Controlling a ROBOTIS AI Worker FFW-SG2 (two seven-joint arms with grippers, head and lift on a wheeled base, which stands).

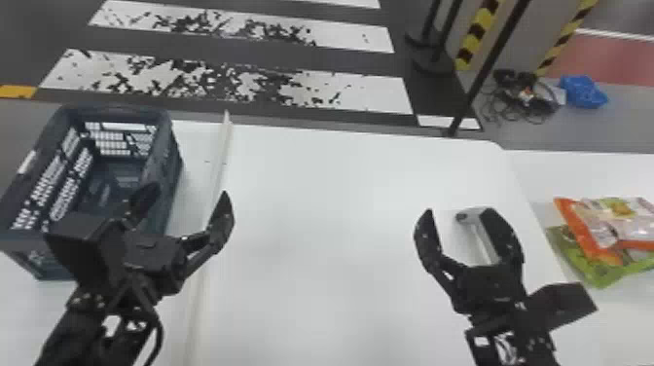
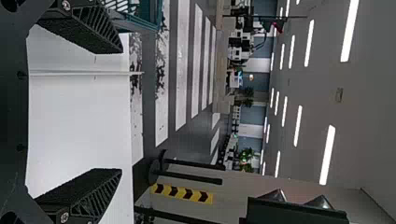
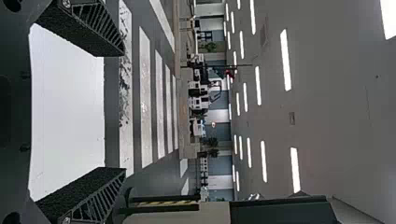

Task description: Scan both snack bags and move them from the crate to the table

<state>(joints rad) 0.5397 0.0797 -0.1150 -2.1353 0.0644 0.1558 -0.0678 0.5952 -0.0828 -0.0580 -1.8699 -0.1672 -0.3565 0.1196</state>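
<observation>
The left pincer (image 1: 189, 192) is held spread near the crate (image 1: 170, 146); the right pincer (image 1: 457, 212), also spread, is parted from it by wide worktop (image 1: 331, 219). Beyond the worktop's right edge, the orange-edged snack bag (image 1: 627, 214) is stacked on the green snack bag (image 1: 598, 280).

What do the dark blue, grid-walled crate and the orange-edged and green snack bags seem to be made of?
The crate looks like rigid, matte plastic, from its regular openwork walls. The orange-edged bag and the green bag beneath look like thin, slightly glossy plastic film, from their soft, uneven shapes; foil is possible.
</observation>
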